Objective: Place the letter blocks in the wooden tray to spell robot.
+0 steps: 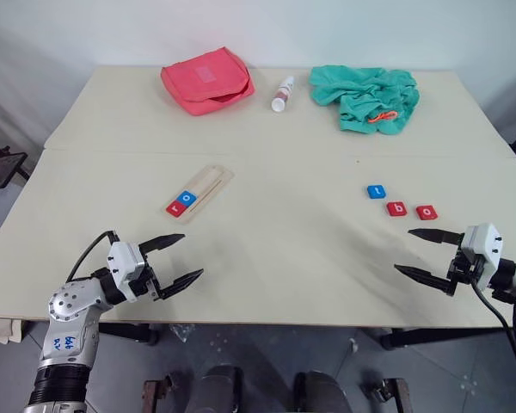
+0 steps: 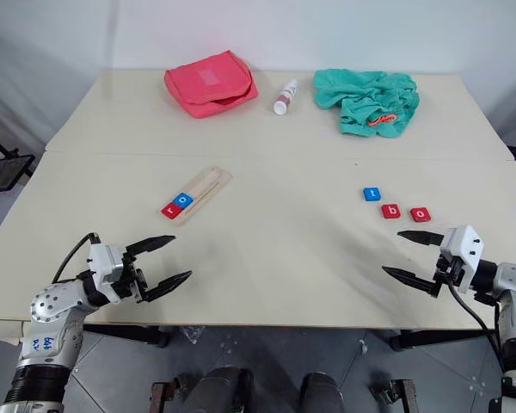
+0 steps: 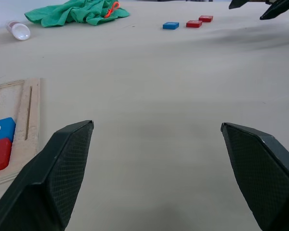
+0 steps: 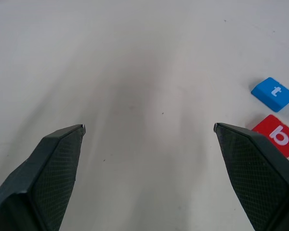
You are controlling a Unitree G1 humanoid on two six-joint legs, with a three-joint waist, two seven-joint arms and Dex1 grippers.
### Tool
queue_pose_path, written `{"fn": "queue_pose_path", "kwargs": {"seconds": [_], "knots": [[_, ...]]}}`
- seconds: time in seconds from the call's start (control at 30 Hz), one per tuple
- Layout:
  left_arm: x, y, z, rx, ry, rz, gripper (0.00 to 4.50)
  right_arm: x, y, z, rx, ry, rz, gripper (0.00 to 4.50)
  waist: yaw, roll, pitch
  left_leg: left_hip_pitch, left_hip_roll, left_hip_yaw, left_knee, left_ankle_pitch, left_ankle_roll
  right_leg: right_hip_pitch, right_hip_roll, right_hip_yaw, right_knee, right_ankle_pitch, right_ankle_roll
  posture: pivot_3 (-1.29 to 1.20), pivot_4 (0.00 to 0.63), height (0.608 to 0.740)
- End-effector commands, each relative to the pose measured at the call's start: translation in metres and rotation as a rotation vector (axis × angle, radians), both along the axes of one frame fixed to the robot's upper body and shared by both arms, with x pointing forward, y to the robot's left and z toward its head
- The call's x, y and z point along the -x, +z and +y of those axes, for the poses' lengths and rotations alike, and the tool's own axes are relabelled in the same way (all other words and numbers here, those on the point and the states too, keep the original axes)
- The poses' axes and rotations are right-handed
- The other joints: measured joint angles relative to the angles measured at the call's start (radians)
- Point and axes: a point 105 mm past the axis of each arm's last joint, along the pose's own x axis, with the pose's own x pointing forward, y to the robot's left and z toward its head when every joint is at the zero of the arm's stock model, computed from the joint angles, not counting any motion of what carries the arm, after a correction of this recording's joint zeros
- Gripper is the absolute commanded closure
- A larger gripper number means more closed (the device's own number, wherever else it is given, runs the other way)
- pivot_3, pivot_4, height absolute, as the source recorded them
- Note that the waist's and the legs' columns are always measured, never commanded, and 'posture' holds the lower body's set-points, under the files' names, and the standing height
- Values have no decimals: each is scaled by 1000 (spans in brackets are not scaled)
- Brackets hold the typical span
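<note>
Pale bench (image 1: 267,172) w/ a seam running across it, white wall behind; far edge holds a pink pouch (image 1: 207,80), a small white bottle (image 1: 282,94) & a crumpled teal cloth (image 1: 367,98), all well apart from the work area. Wooden tray (image 1: 199,191) lies angled left of centre, red "r" block (image 1: 175,207) & blue "o" block (image 1: 187,197) already seated touching at its near end, rest of the groove bare. Remaining three sit loose on the right: blue "t" block (image 1: 376,191), red "b" block (image 1: 396,208), red "o" block (image 1: 426,212), the two reds just beside each other, t near them. Left gripper (image 1: 174,261) hovers near the front edge, fingers (image 3: 62,163) spread wide, nothing in them. Right gripper (image 1: 429,254) likewise wide open & empty, near the front right corner, just this side of the b & o. Risks, my read: b is due next but sits so close to the red o that wide fingers could nudge or grab the wrong one; tiles are flat, so a shallow grip may slip or scrape the bench; setting b down could bump the seated pair or skew the light tray. Room: lots of open bench between tray & loose blocks, clear carry path. Both hands sit close to the front edge, so a dropped tile there could go off onto the floor.
</note>
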Motion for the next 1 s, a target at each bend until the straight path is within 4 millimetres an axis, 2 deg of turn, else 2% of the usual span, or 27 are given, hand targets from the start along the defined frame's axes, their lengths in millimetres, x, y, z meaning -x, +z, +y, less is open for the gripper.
{"fn": "queue_pose_path", "kwargs": {"seconds": [0.03, 0.37, 0.43, 0.53, 0.67, 0.83, 1.0], "knots": [[-4, 14, 2, 4, 24, -37, 0, -2, 16, -6, 3, -17, -63, 27, 1, 0, 0, 0, 0, 0, 0, 0, 0, 0, 0, 0, 0, 0, 0, 0, 150, 740], [2, 22, 9, -31, 127, -28, 0, -11, 23, 1, -5, -1, -81, 27, -1, 0, 0, 0, 0, -1, 0, 0, 0, 1, 0, 0, -2, 0, 0, 0, 150, 740], [5, 25, 16, -33, 184, -24, 0, -14, 26, 4, -5, 9, -87, 27, -1, 0, 0, 0, 0, -1, 0, 0, 0, 1, 0, 0, -2, 0, 0, 0, 150, 740], [4, 17, 29, -108, 302, 48, 0, -19, 31, 8, -4, 24, -101, 27, -2, 0, 0, 0, 1, -1, -1, 0, 0, 1, 1, 0, -4, 0, 0, 0, 150, 740], [1, 26, 34, -82, 351, 46, 0, -25, 34, 12, -5, 41, -110, 27, 2, 1, 0, 0, 1, -2, 0, 0, 0, 3, 1, -1, -5, 0, 0, 0, 150, 740], [-24, 29, 44, -77, 514, 143, 0, -28, 37, 22, -5, 88, -116, 27, 2, 1, 0, 0, 0, -3, 0, 0, 0, 3, 1, -2, -5, 0, 0, 0, 150, 740], [-50, 42, 35, -65, 536, 169, 0, -24, 40, 36, -2, 170, -116, 27, 2, 1, 0, 0, 0, -3, -1, 0, 0, 3, 1, -2, -5, 0, 0, 0, 150, 740]]}}
